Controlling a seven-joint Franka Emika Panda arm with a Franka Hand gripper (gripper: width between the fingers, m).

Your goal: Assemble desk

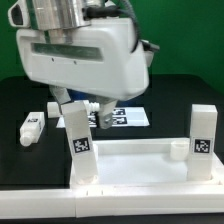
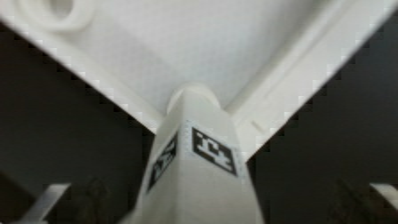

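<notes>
**Obs:** White blocky plastic leg with a black-and-white square tag (image 2: 210, 150) stands tilted directly under the claw (image 2: 214, 203), between its fingers (image 2: 54, 200). Jaws stand wide apart and clear of the leg on both sides. Nothing is held.

**Chk:** Why tilted there?

**Obs:** Its base meets a corner of the wide flat white desk top with raised rim (image 2: 196, 50), which lies below the claw on the black table (image 1: 15, 100). Judged: the leg is at its corner but not yet standing straight. How firmly it sits cannot be told.

**Chk:** Rest of the kit?

**Obs:** The second leg (image 1: 203, 135), also tagged, stands upright at another corner, well apart from the claw toward the exterior view's right. One loose leg (image 1: 33, 124) lies flat on the table, well apart from the claw toward the exterior view's left. A fourth leg lies flat on the table just behind the claw. An unfilled corner hole (image 2: 54, 12) shows in the desk top beyond the claw.

**Chk:** Obstructions?

**Obs:** The marker board (image 1: 128, 117) lies flat just behind the claw and is no hindrance. The nearest hazard is the tilted leg itself, since a sideways move could knock it. A straight lift is judged safest. The arm's bulky white body (image 1: 85, 50) hides the space above and behind the claw.
</notes>
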